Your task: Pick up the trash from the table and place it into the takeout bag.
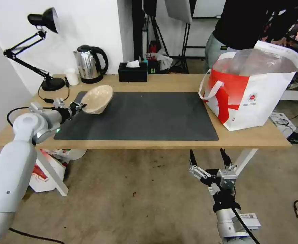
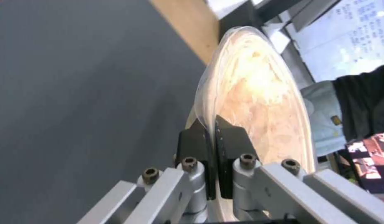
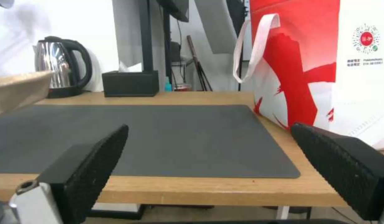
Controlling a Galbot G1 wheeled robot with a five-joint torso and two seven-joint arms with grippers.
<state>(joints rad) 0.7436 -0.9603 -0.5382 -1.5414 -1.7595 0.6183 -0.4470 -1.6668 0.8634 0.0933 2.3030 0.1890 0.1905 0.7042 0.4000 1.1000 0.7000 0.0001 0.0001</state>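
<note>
Clamped on the rim of the one beige pulp bowl (image 2: 258, 102), the left claw (image 2: 211, 137) has its two black fingers pressed together on the thin edge, holding the bowl tilted just above the dark grey mat (image 1: 138, 115), at the mat's corner nearest the kettle (image 1: 89, 63). Its white arm reaches in level from that side. One takeout bag (image 1: 254, 91), glossy red and white, stands off the mat's opposite end on the bench (image 1: 162, 144). In front of the bench's near edge, the right claw (image 1: 208, 159) is held level, higher than the bench top, with fingers apart.
</note>
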